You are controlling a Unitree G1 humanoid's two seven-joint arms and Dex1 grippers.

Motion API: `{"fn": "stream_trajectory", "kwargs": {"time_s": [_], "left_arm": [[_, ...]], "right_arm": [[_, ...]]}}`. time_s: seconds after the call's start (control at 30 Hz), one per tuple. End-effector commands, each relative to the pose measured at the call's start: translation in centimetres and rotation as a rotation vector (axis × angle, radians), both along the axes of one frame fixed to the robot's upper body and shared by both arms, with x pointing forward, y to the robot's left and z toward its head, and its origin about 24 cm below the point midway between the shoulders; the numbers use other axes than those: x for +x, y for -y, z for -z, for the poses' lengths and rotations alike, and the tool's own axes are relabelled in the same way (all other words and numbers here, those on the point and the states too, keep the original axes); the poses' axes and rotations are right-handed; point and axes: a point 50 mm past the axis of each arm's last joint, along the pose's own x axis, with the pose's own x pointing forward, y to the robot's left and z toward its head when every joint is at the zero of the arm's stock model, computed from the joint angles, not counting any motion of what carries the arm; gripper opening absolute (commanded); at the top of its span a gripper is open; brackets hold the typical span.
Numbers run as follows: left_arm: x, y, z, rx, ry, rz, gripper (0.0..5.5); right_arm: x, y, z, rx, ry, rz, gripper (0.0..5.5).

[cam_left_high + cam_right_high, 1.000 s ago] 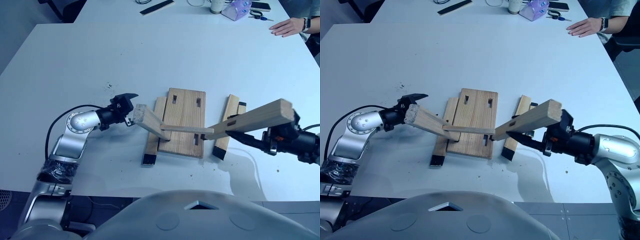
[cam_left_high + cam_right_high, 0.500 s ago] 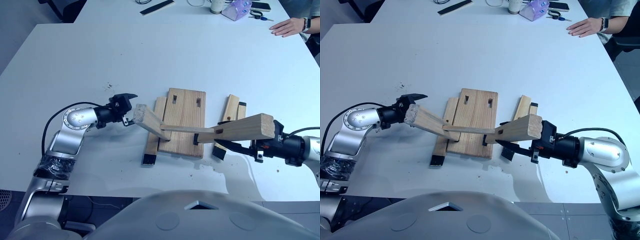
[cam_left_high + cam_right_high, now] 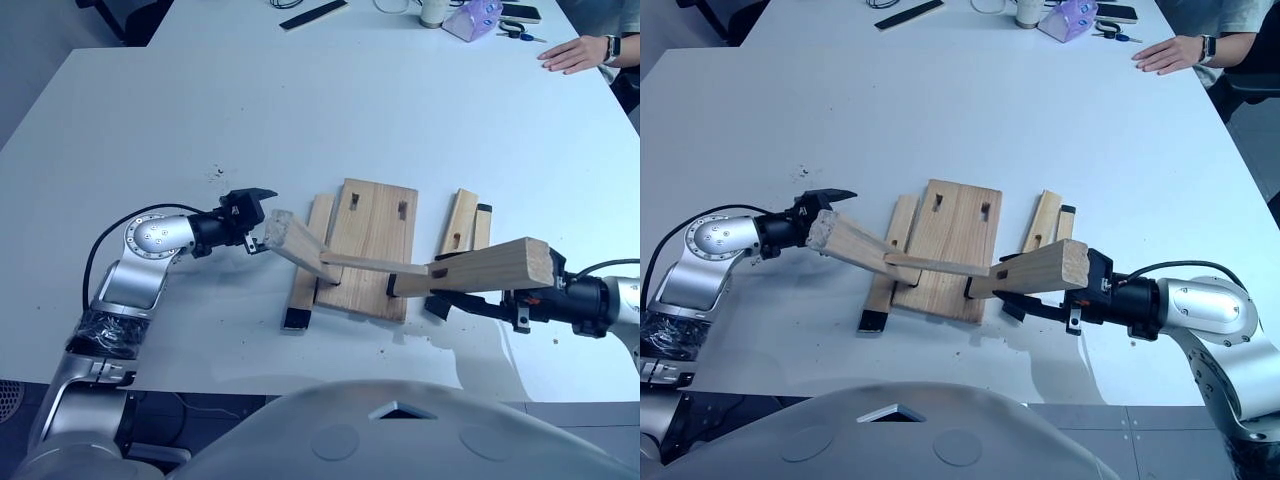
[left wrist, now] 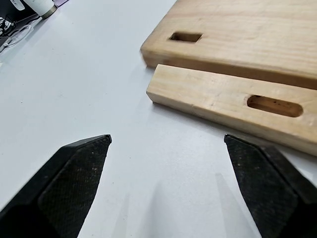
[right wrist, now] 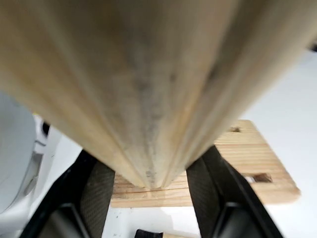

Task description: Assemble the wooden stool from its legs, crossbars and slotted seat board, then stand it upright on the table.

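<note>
Lower right, right tool [image 5: 153, 178] clamped on wooden leg [image 3: 490, 268], crossbar [image 3: 365, 263] joining it to second leg [image 3: 295, 243], left tool [image 4: 167, 144] spread wide just beside that, seat board [image 3: 375, 225] lying on desk [image 3: 300, 110].

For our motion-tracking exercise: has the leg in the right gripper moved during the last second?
Yes. The leg swung flatter: its outer end dropped from beside the far ends of the loose legs to their middles.
</note>
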Motion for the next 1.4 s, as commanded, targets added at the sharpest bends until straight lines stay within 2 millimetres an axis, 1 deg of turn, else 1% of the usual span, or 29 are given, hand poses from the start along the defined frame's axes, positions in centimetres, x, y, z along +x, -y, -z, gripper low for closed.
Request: {"fn": "stream_trajectory", "kwargs": {"time_s": [0.03,0.13,0.2,0.33,0.47,0.57,0.67,0.77,0.87,0.9,0.97,1.0,1.07,1.1,1.13,1.17,1.2,1.23,1.27,1.33,1.4], "left_arm": [[-0.1,-0.1,0.0,0.029,-0.001,0.000,4.24],[-0.2,0.0,0.1,0.030,-0.003,0.003,4.24],[-0.7,0.0,0.0,0.047,-0.011,0.037,4.24],[-2.9,0.0,-0.2,0.106,-0.077,0.185,4.24],[-4.9,0.5,-1.0,0.121,-0.133,0.313,4.24],[-5.6,1.1,-1.4,0.110,-0.142,0.345,4.24],[-5.0,1.0,-1.7,0.086,-0.127,0.307,4.24],[-3.6,0.3,-2.5,0.058,-0.118,0.250,4.24],[-2.7,-0.2,-3.3,0.012,-0.141,0.218,4.24],[-2.1,-0.6,-3.6,-0.004,-0.148,0.194,4.24],[-0.3,-1.5,-4.4,-0.024,-0.135,0.131,4.24],[0.7,-1.6,-5.0,-0.046,-0.127,0.112,4.24],[2.6,-0.4,-7.1,-0.170,-0.135,0.136,4.24],[3.4,0.7,-8.3,-0.241,-0.150,0.170,4.24],[3.7,1.7,-9.4,-0.299,-0.178,0.220,4.24],[3.7,3.0,-10.6,-0.359,-0.221,0.308,4.24],[3.6,4.3,-11.8,-0.414,-0.265,0.392,4.05],[3.4,5.3,-12.7,-0.447,-0.305,0.465,3.99],[3.1,6.0,-13.3,-0.458,-0.342,0.532,3.81],[2.4,7.6,-13.8,-0.435,-0.415,0.664,3.49],[1.8,9.1,-13.7,-0.407,-0.475,0.748,3.24]], "right_arm": [[-0.4,0.1,0.4,-0.045,-0.048,-0.028,2.03],[-0.3,0.4,0.8,-0.079,-0.052,-0.031,2.03],[-0.2,0.7,1.2,-0.114,-0.063,-0.041,2.03],[0.0,0.6,1.4,-0.141,-0.072,-0.084,2.03],[0.3,0.4,1.3,-0.146,-0.076,-0.104,2.03],[0.5,0.2,1.3,-0.138,-0.085,-0.112,2.03],[0.7,0.3,1.5,-0.161,-0.095,-0.131,2.03],[0.9,0.2,1.8,-0.193,-0.110,-0.164,2.03],[1.4,0.1,2.0,-0.203,-0.108,-0.176,2.03],[1.6,0.1,2.1,-0.203,-0.107,-0.175,2.03],[1.7,0.2,2.1,-0.203,-0.108,-0.173,2.03],[1.7,0.3,2.2,-0.202,-0.109,-0.171,2.03],[1.5,0.3,2.4,-0.203,-0.113,-0.167,2.03],[1.5,0.3,2.5,-0.204,-0.115,-0.166,2.03],[1.5,0.3,2.6,-0.204,-0.116,-0.168,2.03],[1.5,0.2,2.6,-0.204,-0.116,-0.171,2.03],[1.6,0.2,2.7,-0.203,-0.115,-0.175,2.03],[1.6,0.1,2.7,-0.202,-0.114,-0.179,2.03],[1.7,0.0,2.7,-0.202,-0.113,-0.184,2.03],[1.9,-0.2,2.8,-0.202,-0.110,-0.193,2.03],[1.9,-0.4,2.8,-0.201,-0.107,-0.202,2.03]]}}
